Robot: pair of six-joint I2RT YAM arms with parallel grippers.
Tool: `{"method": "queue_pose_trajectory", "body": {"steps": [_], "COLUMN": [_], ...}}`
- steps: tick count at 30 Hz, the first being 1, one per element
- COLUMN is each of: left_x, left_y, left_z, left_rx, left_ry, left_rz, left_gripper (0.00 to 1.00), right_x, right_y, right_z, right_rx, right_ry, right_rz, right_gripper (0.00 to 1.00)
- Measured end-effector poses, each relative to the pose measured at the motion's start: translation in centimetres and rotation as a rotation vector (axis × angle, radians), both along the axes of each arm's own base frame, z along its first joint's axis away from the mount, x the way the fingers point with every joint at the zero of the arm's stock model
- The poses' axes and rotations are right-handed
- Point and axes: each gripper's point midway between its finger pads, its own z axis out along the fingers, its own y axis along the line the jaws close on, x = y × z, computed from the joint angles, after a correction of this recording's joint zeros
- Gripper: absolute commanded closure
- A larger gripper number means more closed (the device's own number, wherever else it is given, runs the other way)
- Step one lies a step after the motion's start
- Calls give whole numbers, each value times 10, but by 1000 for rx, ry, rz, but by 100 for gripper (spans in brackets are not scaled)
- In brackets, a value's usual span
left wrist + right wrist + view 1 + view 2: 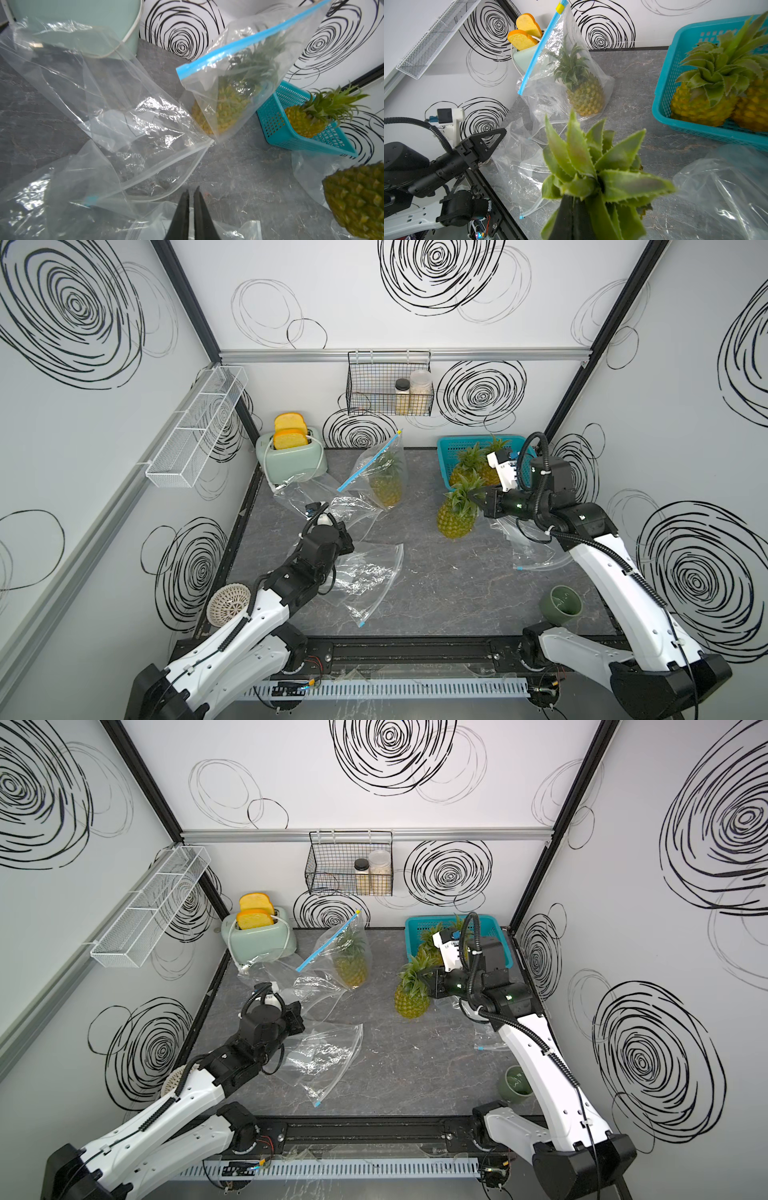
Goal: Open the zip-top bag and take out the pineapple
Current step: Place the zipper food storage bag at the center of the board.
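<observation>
A clear zip-top bag [376, 460] with a blue zip strip [239, 45] leans upright near the back wall. It holds a pineapple [387, 485] [585, 97], and the strip looks closed. A second, bare pineapple [457, 520] [411, 1002] hangs in the air right of centre. My right gripper [477, 498] [573, 199] is shut on its green crown leaves [591, 166]. My left gripper [347, 540] [192, 191] is over empty bags on the left, short of the bagged pineapple. Its fingers are almost together, and I cannot tell whether film is pinched between them.
Several empty clear bags [365, 572] [528, 547] [124, 124] lie crumpled on the table. A teal basket [446, 450] with two pineapples sits at the back right, and a mint toaster [291, 456] at the back left. A green cup [561, 605] lies front right.
</observation>
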Motion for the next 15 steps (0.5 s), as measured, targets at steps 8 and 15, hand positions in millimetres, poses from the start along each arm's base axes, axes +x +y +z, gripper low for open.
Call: {"method": "queue_pose_trajectory", "body": {"steps": [8, 15], "left_x": [-12, -2], "left_y": [-1, 8], "left_z": [-84, -119], "left_rx": [52, 23], "left_ry": [217, 288], "left_rz": [-24, 26], "left_gripper": [91, 93], "right_x": [6, 10], "right_y": [-3, -4], "right_z": [2, -4], "right_rx": [-20, -34], "right_ry": [-14, -4], "right_rz": [-18, -31], "right_gripper": [100, 100]}}
